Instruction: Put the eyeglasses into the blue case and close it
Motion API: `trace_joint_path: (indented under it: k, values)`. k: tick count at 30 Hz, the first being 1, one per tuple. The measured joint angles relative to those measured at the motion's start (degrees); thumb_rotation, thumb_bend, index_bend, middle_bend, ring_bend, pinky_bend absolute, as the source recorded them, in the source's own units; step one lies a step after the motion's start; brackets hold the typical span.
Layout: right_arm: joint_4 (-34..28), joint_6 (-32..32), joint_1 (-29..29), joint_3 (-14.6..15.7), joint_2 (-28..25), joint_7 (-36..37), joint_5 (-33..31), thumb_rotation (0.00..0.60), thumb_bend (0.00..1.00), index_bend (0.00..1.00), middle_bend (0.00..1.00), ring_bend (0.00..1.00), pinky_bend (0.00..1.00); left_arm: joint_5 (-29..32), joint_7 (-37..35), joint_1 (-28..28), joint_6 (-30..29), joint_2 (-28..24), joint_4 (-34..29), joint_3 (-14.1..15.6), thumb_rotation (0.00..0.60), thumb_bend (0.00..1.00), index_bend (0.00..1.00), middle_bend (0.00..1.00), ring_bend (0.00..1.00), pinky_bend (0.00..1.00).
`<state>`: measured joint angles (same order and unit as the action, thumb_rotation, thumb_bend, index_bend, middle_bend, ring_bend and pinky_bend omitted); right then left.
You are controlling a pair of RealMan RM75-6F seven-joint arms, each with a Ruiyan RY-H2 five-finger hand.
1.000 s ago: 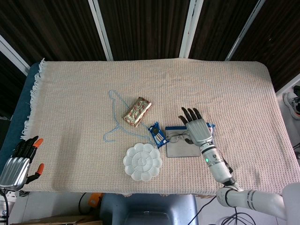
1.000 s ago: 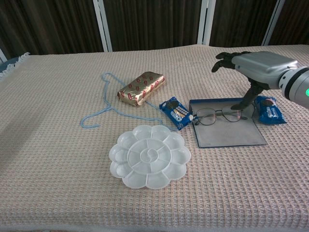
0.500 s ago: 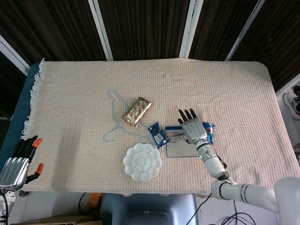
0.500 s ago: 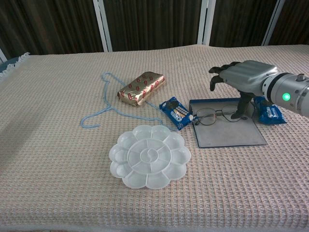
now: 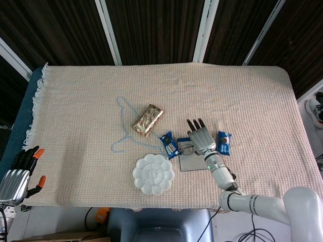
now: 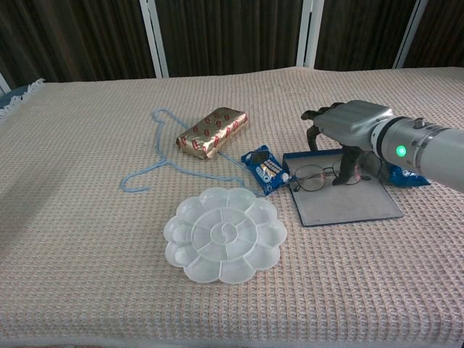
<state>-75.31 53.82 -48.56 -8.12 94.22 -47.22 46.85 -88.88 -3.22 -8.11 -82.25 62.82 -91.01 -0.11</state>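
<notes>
The eyeglasses (image 6: 317, 177) (image 5: 185, 147) lie flat on the open blue case (image 6: 348, 206) (image 5: 193, 163), near its far edge. My right hand (image 6: 346, 129) (image 5: 200, 138) hovers low over them, palm down, fingers curled downward past the case's far rim. Its thumb reaches down to the right end of the glasses; no grip shows. My left hand (image 5: 18, 177) hangs beside the table's near left corner, fingers spread, holding nothing; only the head view shows it.
A blue snack packet (image 6: 264, 169) lies against the case's left side, another (image 6: 406, 176) to its right. A white flower-shaped palette (image 6: 223, 233) sits in front left. Further left are a gold wrapped box (image 6: 212, 132) and a blue wire hanger (image 6: 156, 156).
My right hand has moved left and down from the case's right side to above the glasses, uncovering the right snack packet. The glasses and the left hand have stayed put.
</notes>
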Motion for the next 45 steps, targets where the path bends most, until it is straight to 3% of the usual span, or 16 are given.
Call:
trace_joint_path:
  k: [9, 21, 26, 30, 40, 45]
  values:
    - [0.56, -0.06, -0.61, 0.19, 0.42, -0.25, -0.94, 0.600, 0.46, 0.58, 0.00, 0.00, 0.00, -0.14, -0.01, 0.04, -0.06, -0.02, 0.01, 0.04, 0.600, 0.41, 0.00, 0.00, 0.00, 0.03]
    - [1.01, 1.10, -0.36, 0.18, 0.72, 0.94, -0.75, 0.600, 0.55, 0.65, 0.02, 0.00, 0.00, -0.11, 0.19, 0.01, 0.08, -0.01, -0.09, 0.03, 0.600, 0.41, 0.00, 0.00, 0.00, 0.03]
    - [0.62, 0.80, -0.41, 0.32, 0.39, 0.57, -1.44, 0.600, 0.55, 0.46, 0.02, 0.00, 0.00, -0.08, 0.42, 0.03, 0.13, 0.01, -0.17, 0.06, 0.600, 0.41, 0.00, 0.00, 0.00, 0.03]
    - [-0.14, 0.34, -0.42, 0.38, -0.34, 0.93, -1.66, 0.600, 0.42, 0.36, 0.00, 0.00, 0.00, -0.06, 0.53, -0.01, 0.23, 0.01, -0.23, 0.06, 0.600, 0.41, 0.00, 0.00, 0.00, 0.03]
    - [-3.70, 2.10, 0.33, 0.53, -2.79, 2.04, -0.42, 0.600, 0.37, 0.32, 0.00, 0.00, 0.00, -0.35, 0.72, 0.09, -0.02, 0.00, -0.34, 0.17, 0.600, 0.42, 0.00, 0.00, 0.00, 0.03]
    - [-8.64, 4.50, 2.02, 1.07, -5.66, 4.51, 3.12, 0.600, 0.33, 0.34, 0.00, 0.00, 0.00, -0.46, 0.61, 0.24, -0.31, -0.02, -0.31, 0.19, 0.600, 0.42, 0.00, 0.00, 0.00, 0.03]
